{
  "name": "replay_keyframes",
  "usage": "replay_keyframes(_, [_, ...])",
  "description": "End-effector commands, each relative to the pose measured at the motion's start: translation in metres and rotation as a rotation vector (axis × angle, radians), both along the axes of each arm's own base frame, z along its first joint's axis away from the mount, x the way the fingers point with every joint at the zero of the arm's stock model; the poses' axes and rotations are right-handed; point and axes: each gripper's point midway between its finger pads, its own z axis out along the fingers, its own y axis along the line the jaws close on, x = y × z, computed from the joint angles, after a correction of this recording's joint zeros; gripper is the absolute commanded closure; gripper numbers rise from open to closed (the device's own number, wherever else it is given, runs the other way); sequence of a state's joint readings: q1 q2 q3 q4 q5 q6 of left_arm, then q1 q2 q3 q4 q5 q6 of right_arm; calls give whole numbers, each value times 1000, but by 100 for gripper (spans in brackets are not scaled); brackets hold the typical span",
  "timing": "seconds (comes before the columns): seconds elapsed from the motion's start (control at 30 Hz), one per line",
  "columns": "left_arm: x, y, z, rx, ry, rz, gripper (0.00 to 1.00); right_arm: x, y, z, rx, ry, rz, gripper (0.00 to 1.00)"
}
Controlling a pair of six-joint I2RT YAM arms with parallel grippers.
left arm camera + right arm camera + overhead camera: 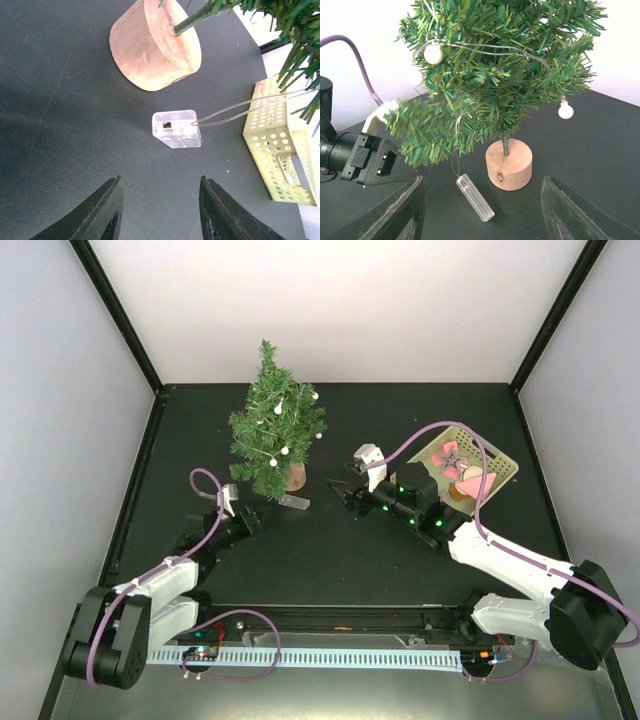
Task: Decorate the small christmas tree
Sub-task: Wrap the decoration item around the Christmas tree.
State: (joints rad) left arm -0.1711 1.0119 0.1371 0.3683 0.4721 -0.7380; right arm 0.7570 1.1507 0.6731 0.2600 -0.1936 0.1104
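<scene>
The small christmas tree (276, 425) stands upright at the back left on its round wooden stump (509, 165). A thin wire with white bulbs (433, 54) is wound through its branches. The wire runs down to a clear plastic box (176, 129) that lies on the mat just in front of the stump (155, 45). My left gripper (160, 200) is low over the mat, a short way from the box, open with nothing between its fingers. My right gripper (482, 185) faces the tree from the right, open and empty, with the clear box (475, 197) and the stump ahead of it.
A yellow perforated tray (505, 462) at the back right holds pink ornaments (462, 462), and its wall (280, 145) also shows in the left wrist view. Black frame posts and pale walls close in the dark mat. The left gripper (370, 160) shows at the left of the right wrist view.
</scene>
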Motion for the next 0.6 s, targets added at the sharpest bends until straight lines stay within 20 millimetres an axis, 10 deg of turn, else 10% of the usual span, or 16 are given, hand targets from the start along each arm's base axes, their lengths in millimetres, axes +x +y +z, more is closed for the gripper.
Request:
replay_keyframes(0.0, [5, -10, 8, -44, -36, -22, 57, -2, 2, 8, 18, -46, 13, 36])
replay_keyframes(0.57, [20, -52, 9, -137, -17, -88, 76, -2, -4, 7, -5, -68, -3, 37])
